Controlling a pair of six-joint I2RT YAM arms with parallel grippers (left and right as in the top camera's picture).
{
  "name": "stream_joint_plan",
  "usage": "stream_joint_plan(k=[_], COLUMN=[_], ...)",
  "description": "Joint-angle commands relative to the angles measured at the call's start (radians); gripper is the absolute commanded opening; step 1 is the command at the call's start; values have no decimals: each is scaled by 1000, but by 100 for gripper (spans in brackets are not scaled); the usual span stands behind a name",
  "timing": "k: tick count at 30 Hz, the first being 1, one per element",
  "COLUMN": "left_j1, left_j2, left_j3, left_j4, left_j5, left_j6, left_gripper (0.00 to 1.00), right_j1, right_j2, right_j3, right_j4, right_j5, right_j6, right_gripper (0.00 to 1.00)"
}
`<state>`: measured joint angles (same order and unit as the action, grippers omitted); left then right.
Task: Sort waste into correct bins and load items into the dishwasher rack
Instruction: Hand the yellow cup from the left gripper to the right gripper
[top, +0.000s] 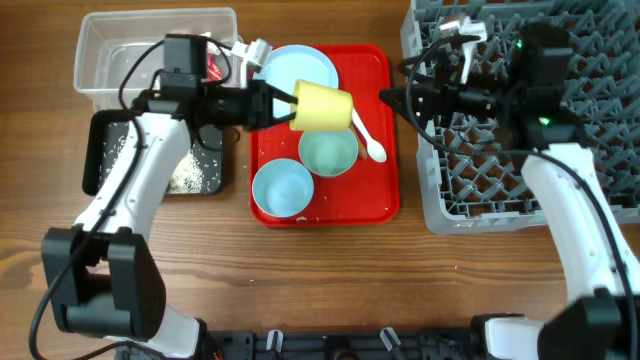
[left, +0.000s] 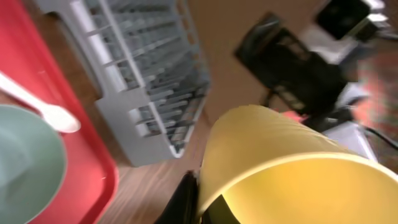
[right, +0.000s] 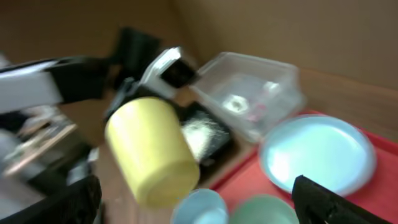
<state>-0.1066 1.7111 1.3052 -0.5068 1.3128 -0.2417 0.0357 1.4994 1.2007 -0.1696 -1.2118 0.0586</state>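
Note:
My left gripper (top: 285, 105) is shut on the rim of the small yellow cup (top: 322, 107) and holds it on its side above the red tray (top: 385, 70). The cup fills the lower right of the left wrist view (left: 280, 162), where one finger is inside it and one outside (left: 200, 202). It also shows in the right wrist view (right: 152, 152). On the tray sit the pale blue plate (top: 295, 70), two bowls (top: 328, 153) (top: 282, 188) and the white spoon (top: 368, 140). My right gripper (top: 393, 100) is open and empty between the tray and the grey rack (top: 560, 180).
The clear tub (top: 100, 50) at the back left holds a red-and-white wrapper (top: 215, 68). The black tray (top: 100, 150) in front of it holds white rice grains (top: 190, 175). The rack takes up the right side of the table.

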Motion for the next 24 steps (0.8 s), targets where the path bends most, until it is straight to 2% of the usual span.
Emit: stream_joint_plan(k=[1, 4, 12, 16, 18, 19, 24], left_j1=[13, 13, 10, 10, 10, 6, -11], left_j2=[-15, -15, -15, -15, -15, -15, -15], left_j3=[14, 14, 14, 14, 14, 14, 14], left_j4=[8, 11, 11, 11, 11, 11, 21], left_j5=[134, 134, 161, 164, 164, 163, 160], left_j6=[-2, -2, -2, -2, -1, 2, 2], left_gripper=[4, 4, 4, 4, 4, 4, 4], right_j1=[21, 57, 223, 265, 270, 270, 270], right_j2=[57, 65, 66, 66, 66, 66, 66], right_j3=[15, 15, 15, 15, 15, 15, 15], right_j4=[35, 42, 53, 68, 81, 92, 124], right_j5=[-250, -238, 20, 71, 70, 70, 60], right_j6=[-4, -14, -2, 24, 24, 36, 67], right_gripper=[100, 100, 100, 99, 95, 89, 73])
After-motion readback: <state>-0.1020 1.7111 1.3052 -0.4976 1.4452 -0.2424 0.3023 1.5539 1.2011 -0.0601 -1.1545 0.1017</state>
